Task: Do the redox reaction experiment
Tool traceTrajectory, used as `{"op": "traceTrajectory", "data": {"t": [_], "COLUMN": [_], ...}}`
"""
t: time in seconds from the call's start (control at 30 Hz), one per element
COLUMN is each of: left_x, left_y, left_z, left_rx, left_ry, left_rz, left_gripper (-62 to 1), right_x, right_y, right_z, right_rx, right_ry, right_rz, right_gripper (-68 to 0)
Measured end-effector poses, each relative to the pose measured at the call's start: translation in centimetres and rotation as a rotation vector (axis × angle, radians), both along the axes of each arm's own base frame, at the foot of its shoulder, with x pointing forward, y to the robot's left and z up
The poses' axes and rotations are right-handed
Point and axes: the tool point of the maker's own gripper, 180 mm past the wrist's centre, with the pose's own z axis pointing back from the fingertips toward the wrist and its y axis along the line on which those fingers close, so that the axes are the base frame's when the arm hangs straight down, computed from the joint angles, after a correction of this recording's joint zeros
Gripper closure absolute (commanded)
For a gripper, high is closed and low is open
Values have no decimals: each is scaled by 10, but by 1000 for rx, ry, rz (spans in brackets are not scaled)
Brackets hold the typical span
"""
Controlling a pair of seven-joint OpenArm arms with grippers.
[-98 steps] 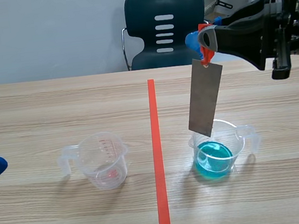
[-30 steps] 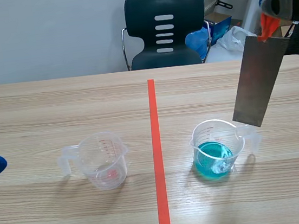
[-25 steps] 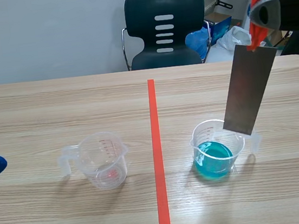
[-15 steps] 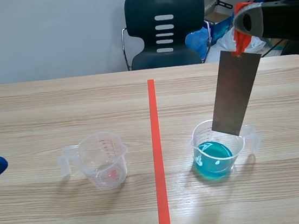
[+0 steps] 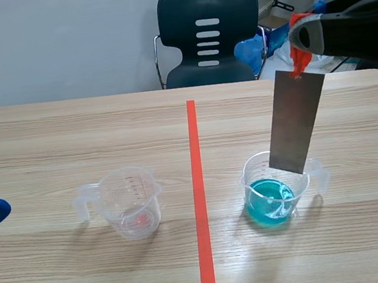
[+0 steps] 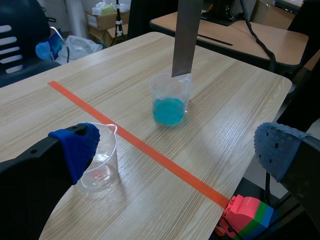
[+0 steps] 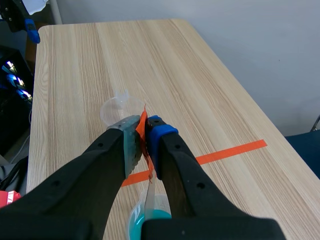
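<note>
Now, scene view: my right hand (image 5: 297, 40) pinches the red tab (image 5: 296, 61) atop a grey metal strip (image 5: 296, 121). The strip's lower edge hangs at the 1 o'clock rim of the cup of blue liquid (image 5: 270, 197). The empty cup (image 5: 131, 202) stands at its 9 o'clock, across the tape line (image 5: 200, 202). I judge dipping is in hand; next, centre and lower the strip. A second ago it hung further toward 3 o'clock.

Left wrist view: my left hand (image 6: 177, 150) is spread wide, holding nothing.

Right wrist view: both fingers press the tab, with the blue cup beneath.
</note>
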Motion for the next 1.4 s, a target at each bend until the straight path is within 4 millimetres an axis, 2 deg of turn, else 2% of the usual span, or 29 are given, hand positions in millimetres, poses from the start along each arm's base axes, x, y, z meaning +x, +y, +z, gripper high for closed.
{"op": "traceTrajectory", "data": {"t": [0.67, 0.87, 1.1, 1.4], "left_x": [0, 0, 0, 0], "left_y": [0, 0, 0, 0], "left_z": [0, 0, 0, 0], "left_rx": [0, 0, 0, 0], "left_ry": [0, 0, 0, 0], "left_rz": [0, 0, 0, 0], "left_gripper": [-623, -623, -623, -623], "right_x": [12, 12, 18, 21], "right_y": [-2, -1, -5, -1], "right_z": [-9, -24, -30, -42], "right_rx": [-7, -18, -23, -20], "right_ry": [1, 36, 40, 55], "right_rz": [-43, -59, -79, -81], "right_gripper": [-8, -8, -8, -8]}}
